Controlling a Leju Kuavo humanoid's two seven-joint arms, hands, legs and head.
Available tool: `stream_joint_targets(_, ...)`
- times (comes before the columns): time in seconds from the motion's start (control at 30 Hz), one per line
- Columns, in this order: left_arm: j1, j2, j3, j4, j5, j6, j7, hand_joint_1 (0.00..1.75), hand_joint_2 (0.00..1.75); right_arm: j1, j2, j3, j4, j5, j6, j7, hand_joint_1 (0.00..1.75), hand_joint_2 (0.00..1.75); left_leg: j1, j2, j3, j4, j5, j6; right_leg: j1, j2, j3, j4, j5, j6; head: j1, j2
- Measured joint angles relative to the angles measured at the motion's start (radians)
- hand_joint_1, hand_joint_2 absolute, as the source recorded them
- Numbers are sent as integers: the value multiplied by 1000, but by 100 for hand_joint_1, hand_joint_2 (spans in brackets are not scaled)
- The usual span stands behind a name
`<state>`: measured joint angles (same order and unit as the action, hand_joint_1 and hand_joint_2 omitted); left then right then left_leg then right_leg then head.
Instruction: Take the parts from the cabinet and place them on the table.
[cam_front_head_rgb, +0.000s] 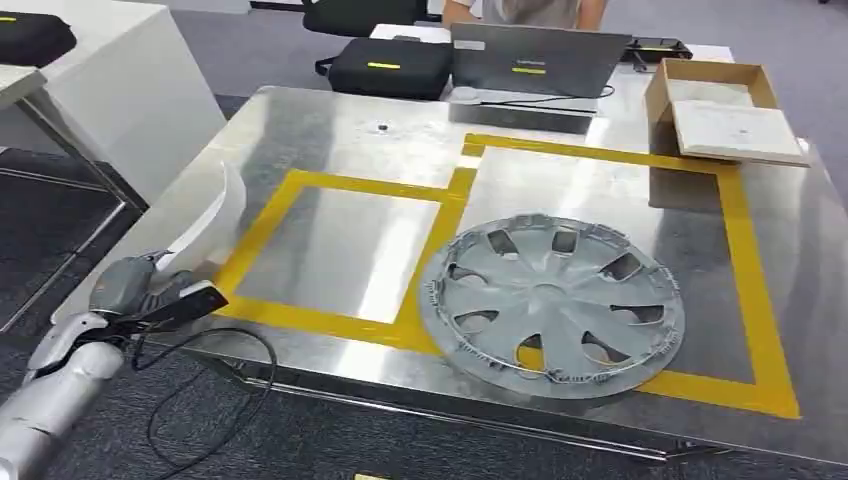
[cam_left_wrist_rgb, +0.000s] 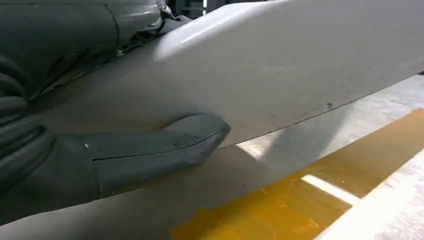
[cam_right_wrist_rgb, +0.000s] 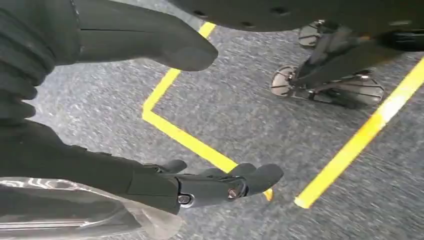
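Head view, left hand: the left hand (cam_front_head_rgb: 140, 295) sits at about 8 o'clock in the picture, at the near-left corner of the steel table (cam_front_head_rgb: 330, 130), fingers closed on the lower end of a white curved part (cam_front_head_rgb: 210, 225).
Part relative to hand: the white curved part rises out of the grip and extends away from the hand toward 1 o'clock; its free end is the far end.
Part axis: long axis runs near-left to far-right, blade-like and bowed, tip tilted upward above the table's left edge, just beside the left yellow tape square (cam_front_head_rgb: 340, 250).
Left wrist view: the thumb (cam_left_wrist_rgb: 165, 145) presses against the part's white face (cam_left_wrist_rgb: 300, 65); yellow tape (cam_left_wrist_rgb: 300, 200) lies on the table below it.
Right hand: the right hand (cam_right_wrist_rgb: 165, 115) hangs over grey carpet with yellow floor lines (cam_right_wrist_rgb: 185, 135), thumb and fingers apart, holding nothing.
Mid table: a grey wheel cover (cam_front_head_rgb: 552, 305) lies flat at 5 o'clock, overlapping the tape.
Far table: a cardboard box (cam_front_head_rgb: 722, 108) at 2 o'clock; a laptop (cam_front_head_rgb: 535, 62) at 12 o'clock; a black case (cam_front_head_rgb: 390, 66) beside it.
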<state>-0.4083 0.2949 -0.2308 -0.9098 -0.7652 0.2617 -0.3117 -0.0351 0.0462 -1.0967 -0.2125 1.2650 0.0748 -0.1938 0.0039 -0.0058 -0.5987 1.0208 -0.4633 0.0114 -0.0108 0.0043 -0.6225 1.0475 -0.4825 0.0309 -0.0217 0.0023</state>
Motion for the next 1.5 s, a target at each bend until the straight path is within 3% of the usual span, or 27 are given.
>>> stream_joint_targets(0.03, -9, 6, 0, 16, 0, 1, 0, 175, 175, -3, 0, 0, 0, 0, 1, 0, 0, 175, -4, -3, -5, 10, -3, -6, 0, 3, 15, -20, -4, -5, -1, 0)
stream_joint_targets(0.13, -19, 14, 0, 41, -2, 3, -1, 175, 175, 0, 0, 0, 0, 1, 2, 0, 0, 175, -1, -3, 0, 2, 0, -18, 5, 4, 15, -15, -3, -20, 0, 0)
stream_joint_targets(0.2, -23, 19, -1, 49, -29, 5, 8, 175, 175, 0, 0, 0, 0, 3, 2, 0, 0, 175, 0, -1, -6, 24, -23, -31, -3, 2, 23, -22, 0, -32, -3, 0)
stream_joint_targets(0.3, -46, 33, -18, 81, -120, 23, 26, 175, 175, -2, -1, 0, 0, 14, 2, 0, 0, 175, 4, 0, -103, 237, -124, -42, 0, 1, 25, -21, -3, -41, -7, 0)
stream_joint_targets(0.33, -51, 34, -28, 95, -139, 32, 19, 0, 175, -2, -3, 0, 0, 17, 2, -1, 0, 0, 4, 0, -131, 293, -137, -42, 0, 1, 26, -21, -4, -42, -7, 0)
stream_joint_targets(0.37, -54, 32, -33, 107, -147, 45, 11, 0, 175, -2, -4, 0, 0, 21, 3, -1, 0, 0, 4, 0, -135, 301, -128, -42, 0, 1, 28, -21, -5, -42, -7, 0)
stream_joint_targets(0.43, -64, 27, -42, 118, -148, 71, -4, 0, 175, -3, -5, 0, 0, 26, 3, -2, 0, 0, 5, 0, -100, 217, -62, -37, 0, 2, 31, -21, -6, -41, -7, 0)
stream_joint_targets(0.47, -74, 21, -45, 122, -140, 92, -20, 0, 0, -4, -5, 0, 0, 29, 3, -4, 0, 0, 4, 0, -54, 115, -5, -31, 0, 2, 34, -21, -7, -39, -6, 0)
stream_joint_targets(0.5, -81, 16, -46, 122, -123, 108, -37, 0, 0, -4, -5, 0, 0, 31, 5, -4, 0, 0, 3, 0, -19, 35, 19, -24, 0, 2, 35, -22, -9, -37, -7, 0)
stream_joint_targets(0.53, -86, 7, -46, 122, -101, 123, -57, 0, 0, -6, -5, 0, 0, 32, 5, -5, 0, 0, -4, 1, -7, 16, 6, -23, 5, 3, 32, -19, -11, -31, -6, 0)
stream_joint_targets(0.67, -64, -48, -44, 82, -6, 147, -111, 0, 0, -9, -5, 0, 0, 35, 5, -5, 0, 0, -5, -1, -2, -4, 4, -3, 2, 1, 35, -27, -10, -6, -5, 0)
stream_joint_targets(0.7, -59, -69, -43, 61, 24, 144, -119, 0, 0, -9, -5, 0, 0, 37, 5, -5, 0, 0, 0, 1, 5, -9, 8, 5, 1, 1, 20, -10, -27, -3, -5, 0)
stream_joint_targets(0.73, -59, -87, -41, 44, 44, 142, -125, 0, 0, -10, -5, 0, 0, 37, 5, -6, 0, 0, 0, 1, 4, -10, 8, 13, 1, 1, -2, 40, -59, -1, -1, 0)
stream_joint_targets(0.8, -50, -111, -41, 22, 54, 139, -128, 0, 0, -12, -4, 1, 0, 39, 6, -6, 0, 0, -2, 1, 4, -9, 7, 16, 0, 1, -77, 195, -125, 2, 2, 0)
stream_joint_targets(0.83, -45, -118, -41, 16, 56, 139, -129, 0, 0, -11, -4, 1, 0, 39, 6, -6, 0, 0, -3, 1, 4, -9, 6, 17, 0, 1, -112, 260, -145, 5, 3, 0)
stream_joint_targets(0.87, -38, -127, -41, 10, 57, 135, -129, 0, 0, -9, -4, 1, 0, 39, 6, -6, 0, 0, -3, 2, 5, -8, 5, 18, 0, 1, -130, 285, -139, 6, 3, 0)
stream_joint_targets(0.9, -33, -131, -40, 4, 59, 135, -129, 0, 0, -8, -5, 0, 0, 39, 6, -5, 0, 0, -3, 2, 6, -8, 4, 18, 0, 1, -119, 257, -109, 7, 3, 0)
stream_joint_targets(1.0, -31, -142, -40, -13, 63, 132, -129, 0, 0, -8, -5, 0, 0, 40, 5, -6, 0, 0, 0, 0, 11, -3, -3, 9, -3, -1, -1, 9, 14, 5, 5, 0)
stream_joint_targets(1.03, -31, -142, -39, -17, 63, 132, -129, 0, 0, -11, -5, 1, 0, 40, 6, -6, 0, 0, -8, -2, 7, 2, -8, 2, 1, 0, 25, -21, -6, 4, 6, 0)
stream_joint_targets(1.13, -29, -143, -37, -23, 64, 132, -129, 0, 0, -8, -5, 0, 0, 40, 6, -6, 0, 0, -5, -2, 9, -2, -2, -9, 4, 1, 24, -22, -2, -10, 5, 0)
stream_joint_targets(1.2, -27, -145, -36, -31, 64, 132, -129, 0, 0, -10, -5, 1, 0, 40, 6, -6, 0, 0, -4, -2, 7, 9, -17, -21, -4, 0, 28, -29, 4, -24, 5, 0)
stream_joint_targets(1.23, -30, -145, -36, -32, 64, 132, -129, 0, 0, -11, -5, 1, 0, 40, 6, -6, 0, 0, -4, -1, -6, 44, -42, -26, -4, 0, 30, -29, 2, -30, -2, 0)
stream_joint_targets(1.3, -28, -145, -33, -33, 88, 126, -138, 0, 0, -9, -5, 0, 0, 40, 6, -6, 0, 0, 1, -1, -76, 200, -116, -34, -4, 0, 31, -29, 1, -36, -1, 0)
stream_joint_targets(1.33, -18, -152, -30, -39, 121, 115, -154, 0, 0, -9, -5, 0, 0, 40, 5, -6, 0, 0, 2, -1, -112, 273, -142, -36, -3, 0, 31, -28, 0, -36, -2, 0)
stream_joint_targets(1.37, -6, -159, -25, -52, 159, 101, -169, 0, 0, -9, -5, 0, 0, 40, 5, -6, 0, 0, 2, -1, -129, 308, -145, -36, -3, 1, 32, -28, 0, -36, -2, 0)
stream_joint_targets(1.43, 19, -186, -16, -107, 254, 59, -182, 0, 0, -10, -5, 0, 0, 41, 4, -6, 0, 0, 2, -1, -103, 241, -83, -32, -3, 1, 35, -28, -1, -35, -2, 0)
stream_joint_targets(1.5, 39, -212, -15, -181, 352, 18, -180, 0, 0, -9, -2, -1, 0, 41, 3, -8, 0, 0, 1, 0, -26, 72, 4, -21, -3, 0, 40, -28, -4, -31, -2, 0)
